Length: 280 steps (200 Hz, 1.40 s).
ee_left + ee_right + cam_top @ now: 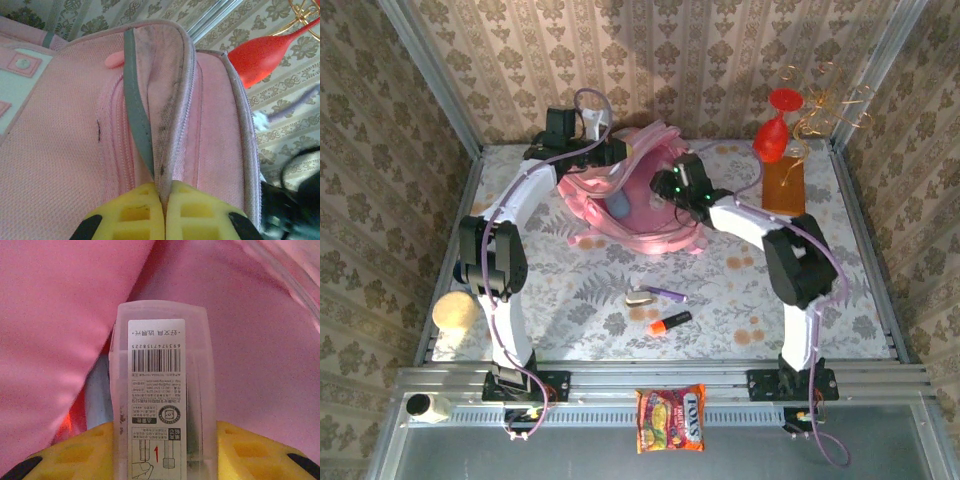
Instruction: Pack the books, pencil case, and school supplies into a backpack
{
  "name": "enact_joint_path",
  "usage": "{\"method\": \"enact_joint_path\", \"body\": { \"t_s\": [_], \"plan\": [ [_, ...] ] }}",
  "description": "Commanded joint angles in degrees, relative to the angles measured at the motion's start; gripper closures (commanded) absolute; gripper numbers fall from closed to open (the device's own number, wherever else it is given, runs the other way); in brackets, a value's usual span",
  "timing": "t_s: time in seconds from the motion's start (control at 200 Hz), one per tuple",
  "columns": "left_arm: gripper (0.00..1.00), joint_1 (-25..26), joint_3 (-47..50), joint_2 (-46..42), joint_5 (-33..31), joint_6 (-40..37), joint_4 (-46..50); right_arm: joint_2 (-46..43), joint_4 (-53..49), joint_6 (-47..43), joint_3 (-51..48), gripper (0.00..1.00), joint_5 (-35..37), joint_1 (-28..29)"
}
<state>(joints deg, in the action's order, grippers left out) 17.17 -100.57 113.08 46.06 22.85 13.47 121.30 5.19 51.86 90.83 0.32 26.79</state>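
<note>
Backpack (650, 232) of pink woven fabric slumps at the far middle of the table (570, 305), its mouth gaping. The left gripper (161, 206) sits at the far left rim, its 2 yellow fingers pressed together on a fold of the zip edge beside a flat grey strap (140, 125). The right gripper (165, 452) reaches into the opening from the right, pinching the pale stick (159, 335), a narrow frosted plastic case with rounded corners and a white barcode label, smooth pink lining around it. The grey-blue pencil case (618, 206) lies inside the opening. The orange-and-black marker (670, 322), purple pen (668, 294) and beige oblong piece (640, 297) lie close together on the near floral cloth, well apart from both grippers.
</note>
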Motion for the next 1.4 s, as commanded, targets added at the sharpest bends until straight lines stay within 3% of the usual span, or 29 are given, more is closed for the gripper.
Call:
{"method": "enact_joint_path", "body": {
  "t_s": [0.0,0.135,0.25,0.53,0.755,0.83,0.925,1.0,1.095,1.23,1.395],
  "plan": [
    [1.00,-0.3,-2.8,-2.9,2.5,1.4,-6.4,5.6,-1.5,3.8,9.0,0.56,0.4,0.6],
    [1.00,-0.2,-2.9,-3.0,2.5,1.4,-6.4,8.4,-3.8,4.8,12.6,0.37,1.8,0.6],
    [1.00,-0.3,-2.5,-3.0,2.4,1.4,-6.6,5.5,-3.7,1.8,9.5,0.28,2.1,0.6],
    [1.00,0.4,1.8,-3.9,-0.6,0.6,-7.5,-14.2,-3.3,-11.2,-12.7,0.28,-3.7,1.1],
    [1.00,4.5,13.7,-7.2,-8.5,-3.7,-10.2,-34.1,-11.0,-16.6,-34.0,0.28,1.6,1.2],
    [0.86,6.4,15.8,-6.6,-8.8,-3.8,-11.6,-37.7,-11.1,-15.9,-39.2,0.28,3.6,0.6],
    [0.60,7.5,16.8,-7.1,-11.6,-4.1,-11.1,-39.8,-10.3,-15.4,-42.4,0.28,4.7,0.1],
    [0.49,7.0,19.9,-10.5,-15.5,-4.3,-11.6,-39.9,-9.7,-16.5,-41.5,0.28,3.1,0.3],
    [0.41,4.6,27.5,-16.5,-21.6,-2.1,-15.0,-37.8,-8.4,-18.1,-38.6,0.28,1.2,2.4],
    [0.35,-2.6,38.1,-21.7,-27.5,6.8,-21.3,-30.8,-7.8,-19.9,-31.9,0.29,-0.3,5.5],
    [0.34,-9.3,33.8,-14.9,-23.7,9.4,-15.7,-23.0,-6.6,-20.2,-26.2,0.31,-2.1,6.1]
  ]
}}
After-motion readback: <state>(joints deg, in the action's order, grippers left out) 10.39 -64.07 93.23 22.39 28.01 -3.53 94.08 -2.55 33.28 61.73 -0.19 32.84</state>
